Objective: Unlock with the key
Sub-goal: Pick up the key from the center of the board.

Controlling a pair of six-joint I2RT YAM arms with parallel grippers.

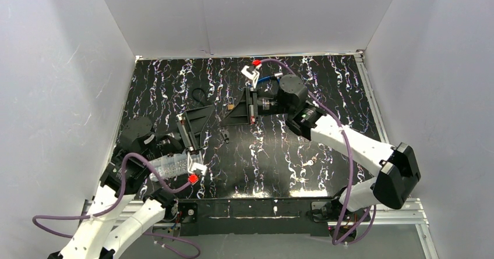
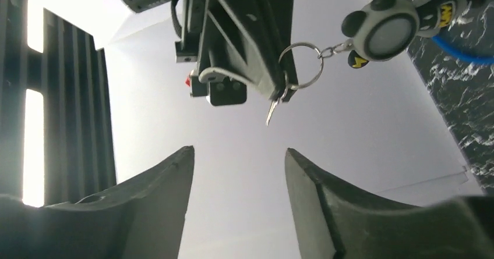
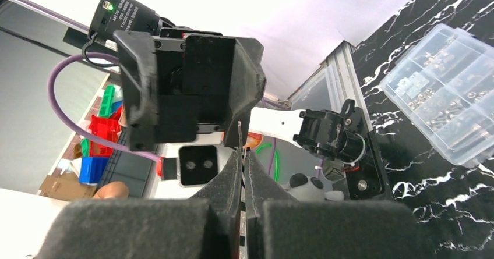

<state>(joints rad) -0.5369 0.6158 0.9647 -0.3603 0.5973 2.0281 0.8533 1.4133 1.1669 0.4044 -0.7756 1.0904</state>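
Observation:
My right gripper [image 3: 243, 153] is shut on the thin metal key [image 3: 239, 135], whose blade sticks out past the fingertips. In the left wrist view the key [image 2: 272, 110] hangs from that gripper with a steel ring [image 2: 303, 64] and a black-and-white panda charm [image 2: 381, 29]. My left gripper [image 2: 239, 149] is open and empty, its jaws wide apart, facing the right gripper [image 1: 230, 114] across a short gap at mid table. The left gripper [image 1: 205, 125] sits lower left of it. I cannot make out the lock with certainty; a small dark object [image 1: 224, 134] lies between the grippers.
A clear plastic box of screws [image 1: 172, 165] lies by the left arm, also in the right wrist view [image 3: 448, 90]. A black loop [image 1: 200, 93] lies behind the left gripper. A small metal piece [image 1: 309, 161] lies right of centre. White walls enclose the black marbled table [image 1: 349, 96].

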